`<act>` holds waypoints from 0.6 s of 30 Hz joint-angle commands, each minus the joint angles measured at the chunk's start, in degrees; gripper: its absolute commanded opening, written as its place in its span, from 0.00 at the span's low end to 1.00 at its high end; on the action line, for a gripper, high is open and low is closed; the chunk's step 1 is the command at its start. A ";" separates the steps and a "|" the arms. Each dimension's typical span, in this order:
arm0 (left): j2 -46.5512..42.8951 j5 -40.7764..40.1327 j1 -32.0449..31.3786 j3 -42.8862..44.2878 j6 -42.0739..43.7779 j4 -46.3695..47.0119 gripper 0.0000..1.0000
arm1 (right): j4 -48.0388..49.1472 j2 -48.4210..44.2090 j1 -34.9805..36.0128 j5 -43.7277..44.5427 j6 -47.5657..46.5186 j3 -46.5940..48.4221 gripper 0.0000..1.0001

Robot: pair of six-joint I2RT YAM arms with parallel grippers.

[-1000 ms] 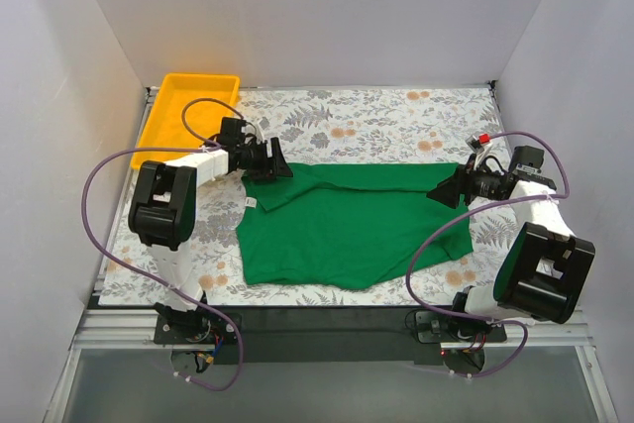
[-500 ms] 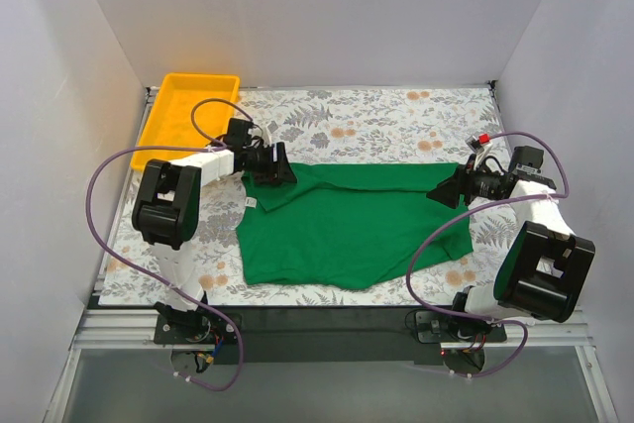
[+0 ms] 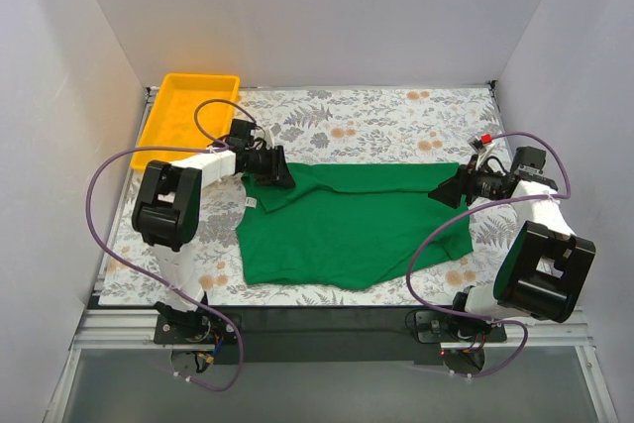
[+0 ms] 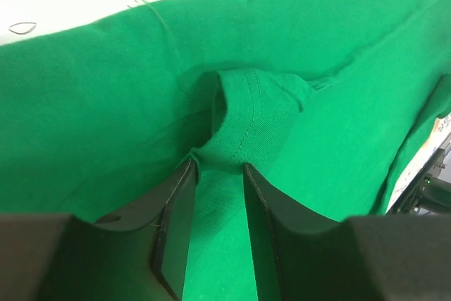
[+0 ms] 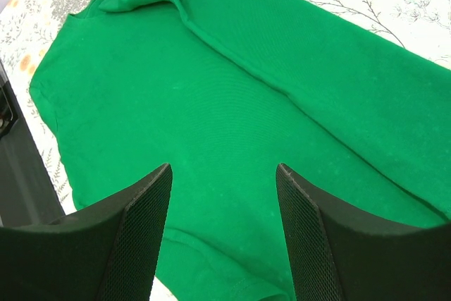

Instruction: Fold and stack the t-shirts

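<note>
Left end effector point(image 4: 218, 167) pinches t-shirt point(image 3: 347, 235) — right end effector point(image 5: 223, 168) spread.

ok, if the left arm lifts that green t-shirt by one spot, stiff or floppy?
Probably floppy: the green t-shirt puckers into a ridge at the left jaws, so it should drape, not lift flat. Likely light: thin cloth, lying flat. Pushed, it would probably bunch on the floral tablecloth.
</note>
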 commanded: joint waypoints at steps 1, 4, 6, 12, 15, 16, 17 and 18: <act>-5.88 1.51 -0.55 -1.05 1.19 -0.52 0.31 | -0.89 -0.51 -0.49 -2.30 -0.34 0.03 0.67; -7.38 1.86 -0.90 -2.11 1.27 -0.96 0.31 | -1.06 -0.60 -0.67 -2.65 -0.34 0.12 0.67; -8.78 2.21 -1.17 -3.51 1.10 -1.22 0.31 | -1.15 -0.77 -0.84 -2.83 -0.34 0.12 0.67; -12.21 4.50 -2.22 -7.82 0.75 -2.27 0.32 | -1.15 -1.04 -1.28 -3.53 -0.17 0.20 0.68; -12.92 6.16 -3.36 -9.92 0.75 -3.41 0.34 | -1.24 -1.21 -1.46 -3.71 -0.16 0.20 0.67; -12.92 6.78 -3.71 -10.37 0.75 -3.50 0.36 | -1.33 -1.30 -1.46 -3.80 -0.16 0.20 0.67; -13.01 7.13 -4.50 -10.72 0.83 -3.94 0.36 | -1.33 -1.39 -1.55 -3.88 -0.25 0.29 0.67; -13.09 7.66 -5.03 -11.25 0.92 -4.20 0.37 | -1.42 -1.39 -1.55 -3.89 -0.17 0.29 0.67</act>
